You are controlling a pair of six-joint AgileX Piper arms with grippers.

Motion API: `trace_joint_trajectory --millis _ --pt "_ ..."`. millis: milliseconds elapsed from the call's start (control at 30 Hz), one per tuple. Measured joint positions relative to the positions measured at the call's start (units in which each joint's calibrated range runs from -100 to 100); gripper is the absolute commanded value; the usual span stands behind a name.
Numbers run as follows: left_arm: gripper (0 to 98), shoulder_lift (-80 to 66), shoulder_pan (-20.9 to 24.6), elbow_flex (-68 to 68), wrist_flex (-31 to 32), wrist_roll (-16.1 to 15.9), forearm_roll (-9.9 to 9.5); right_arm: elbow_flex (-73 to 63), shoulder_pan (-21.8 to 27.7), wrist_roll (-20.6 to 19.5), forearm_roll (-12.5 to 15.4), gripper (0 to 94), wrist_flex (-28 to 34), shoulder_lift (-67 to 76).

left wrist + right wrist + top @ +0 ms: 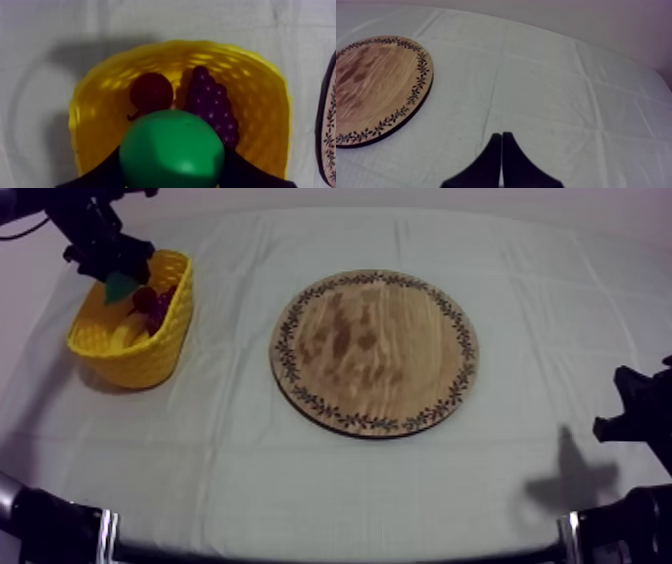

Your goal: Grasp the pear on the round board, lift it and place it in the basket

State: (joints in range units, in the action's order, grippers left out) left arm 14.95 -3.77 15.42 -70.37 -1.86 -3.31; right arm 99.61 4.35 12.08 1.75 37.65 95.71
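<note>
Green pear [171, 150] is pinched in my left gripper [118, 276] over the yellow basket [272, 105]. Released here, it may bounce off the grapes [212, 107] just beneath and tip out.

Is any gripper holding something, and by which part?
The left gripper holds the pear by the sides of its round body; the right gripper holds nothing.

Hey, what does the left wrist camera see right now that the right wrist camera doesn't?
Left wrist, not right wrist: the left gripper shut on the pear over the yellow basket, which holds a small red fruit and a bunch of grapes. Right wrist, not left wrist: the right gripper, shut on nothing, over bare cloth. Both: the wooden board with its patterned rim, and the cloth.
</note>
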Motion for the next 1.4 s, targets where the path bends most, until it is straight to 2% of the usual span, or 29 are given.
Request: trace_joint_trajectory --millis 200,267,333,467,533,667,833,933,1067,1233,1400 --pt "43.3 0.8 0.2 0.0 -0.1 -0.4 0.12 0.0 0.0 0.0 0.0 0.3 0.0 0.0" --pt "46.1 0.8 0.1 0.0 -0.1 -0.5 0.12 0.0 0.0 0.0 0.0 0.3 0.0 0.0" --pt "54.3 0.7 0.0 0.0 -0.1 -0.4 0.12 0.0 0.0 0.0 0.0 0.3 0.0 0.0" --pt "79.4 0.1 -0.3 -0.1 -0.1 0.0 0.04 0.0 0.0 0.0 0.0 0.3 0.0 0.0" --pt "87.8 -0.1 -0.5 -0.1 -0.4 -0.1 -0.07 0.0 0.0 0.0 0.0 0.3 0.0 0.0" --pt "94.2 -0.8 -0.9 -0.5 -1.1 0.0 -0.32 0.0 0.0 0.0 0.0 0.3 0.0 0.0" --pt "95.0 -1.0 -1.0 -0.9 -0.4 0.5 -0.58 0.0 0.0 0.0 0.0 0.3 0.0 0.0" --pt "88.8 -1.4 -0.9 -1.7 -0.3 0.9 -0.58 0.0 0.0 0.0 0.0 0.3 0.0 0.0" --pt "73.5 -3.7 -0.6 -2.3 1.7 1.9 -1.0 0.0 0.0 0.0 0.0 0.3 0.0 0.0" --pt "48.8 -9.2 -0.3 -0.4 7.7 2.9 -2.28 0.0 0.0 0.0 0.0 0.3 0.0 0.0" --pt "18.2 -17.5 -0.3 3.5 14.8 3.5 -2.69 0.0 0.0 0.0 0.0 0.3 0.0 0.0"
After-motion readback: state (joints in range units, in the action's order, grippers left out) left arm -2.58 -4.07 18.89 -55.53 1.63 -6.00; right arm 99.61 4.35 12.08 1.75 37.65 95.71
